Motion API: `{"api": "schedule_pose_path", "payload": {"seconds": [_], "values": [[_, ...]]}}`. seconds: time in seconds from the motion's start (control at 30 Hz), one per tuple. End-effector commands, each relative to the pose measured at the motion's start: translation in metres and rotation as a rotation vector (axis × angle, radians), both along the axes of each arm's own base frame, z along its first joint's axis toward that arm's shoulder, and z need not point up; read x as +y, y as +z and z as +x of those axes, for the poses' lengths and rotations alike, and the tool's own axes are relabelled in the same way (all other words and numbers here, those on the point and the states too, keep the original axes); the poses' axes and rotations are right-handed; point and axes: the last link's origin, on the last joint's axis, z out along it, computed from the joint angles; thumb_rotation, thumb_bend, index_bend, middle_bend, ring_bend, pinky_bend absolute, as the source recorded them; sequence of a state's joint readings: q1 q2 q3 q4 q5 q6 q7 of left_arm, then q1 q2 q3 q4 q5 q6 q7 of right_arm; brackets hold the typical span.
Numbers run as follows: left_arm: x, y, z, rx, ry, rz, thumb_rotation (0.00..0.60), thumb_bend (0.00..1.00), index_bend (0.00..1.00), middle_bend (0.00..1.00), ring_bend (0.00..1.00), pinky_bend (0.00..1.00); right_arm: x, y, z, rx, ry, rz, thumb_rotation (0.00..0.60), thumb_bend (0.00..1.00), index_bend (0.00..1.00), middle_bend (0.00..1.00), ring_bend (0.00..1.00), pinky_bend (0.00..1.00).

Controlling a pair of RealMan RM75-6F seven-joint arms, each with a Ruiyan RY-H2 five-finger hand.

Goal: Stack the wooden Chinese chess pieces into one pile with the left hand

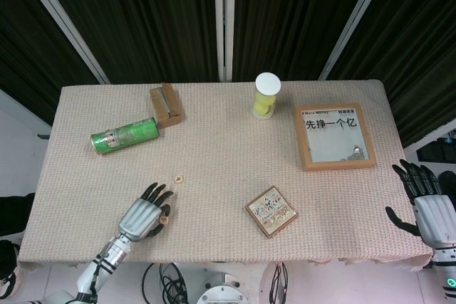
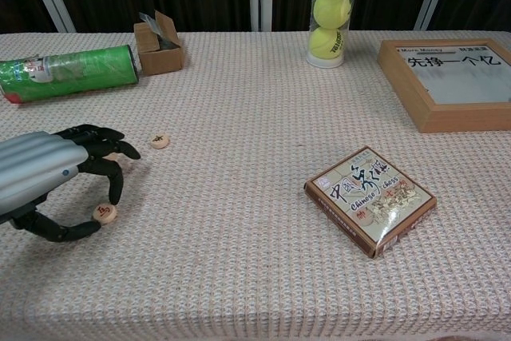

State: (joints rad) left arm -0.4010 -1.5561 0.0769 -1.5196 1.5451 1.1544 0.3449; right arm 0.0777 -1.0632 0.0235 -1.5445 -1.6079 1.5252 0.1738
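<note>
1. Looking at the left hand [image 2: 60, 177], I see it low over the tablecloth [image 2: 255, 261] with the fingers curled down around one chess piece [image 2: 104, 213] — the thumb and a fingertip seem to touch its rim, but whether it is really pinched or only caged, I cannot tell.
2. A second chess piece [image 2: 160, 141] lies free on the cloth, at about 1 o'clock from the first one, near it but not touching. In the chest view a third disc may hide under the fingers; it is too covered to be sure.
3. The pieces are small flat wooden discs — I judge them light, stiff and not fragile, with smooth faces that can slide on each other.
4. The best hold is probably on the rim, thumb against one finger, keeping the disc level so that it lands flat on the other.
5. The right hand [image 1: 427, 204] hovers above the table edge at 3 o'clock, fingers spread, holding nothing.
6. The game box [image 2: 370, 200] lies well apart at 3 o'clock.
</note>
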Motion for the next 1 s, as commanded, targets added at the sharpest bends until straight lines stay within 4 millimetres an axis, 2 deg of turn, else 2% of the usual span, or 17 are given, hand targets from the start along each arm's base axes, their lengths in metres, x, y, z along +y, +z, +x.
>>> {"api": "schedule_pose_path", "payload": {"seconds": [0.03, 0.3, 0.53, 0.7, 1.0], "values": [[0.0, 0.0, -0.001, -0.001, 0.002, -0.002, 0.6, 0.28, 0.49, 0.12, 0.0, 0.0, 0.0, 0.0, 0.0, 0.0, 0.0, 0.0, 0.6, 0.25, 0.0, 0.0, 0.0, 0.0], [0.0, 0.003, -0.001, -0.018, 0.011, 0.011, 0.6, 0.28, 0.49, 0.13, 0.0, 0.0, 0.0, 0.0, 0.0, -0.002, 0.0, 0.0, 0.6, 0.25, 0.0, 0.0, 0.0, 0.0], [0.001, 0.032, 0.008, -0.057, 0.003, 0.09, 0.6, 0.28, 0.49, 0.14, 0.0, 0.0, 0.0, -0.001, 0.0, 0.001, 0.001, 0.005, 0.6, 0.25, 0.0, 0.0, 0.0, 0.0], [0.014, 0.046, 0.01, -0.071, 0.033, 0.13, 0.6, 0.28, 0.49, 0.14, 0.0, 0.0, 0.0, -0.001, 0.0, 0.003, 0.002, 0.007, 0.6, 0.25, 0.0, 0.0, 0.0, 0.0], [0.044, 0.038, 0.013, -0.075, 0.096, 0.113, 0.6, 0.28, 0.49, 0.14, 0.0, 0.0, 0.0, -0.001, -0.001, 0.0, -0.002, 0.009, 0.6, 0.25, 0.0, 0.0, 0.0, 0.0]]}}
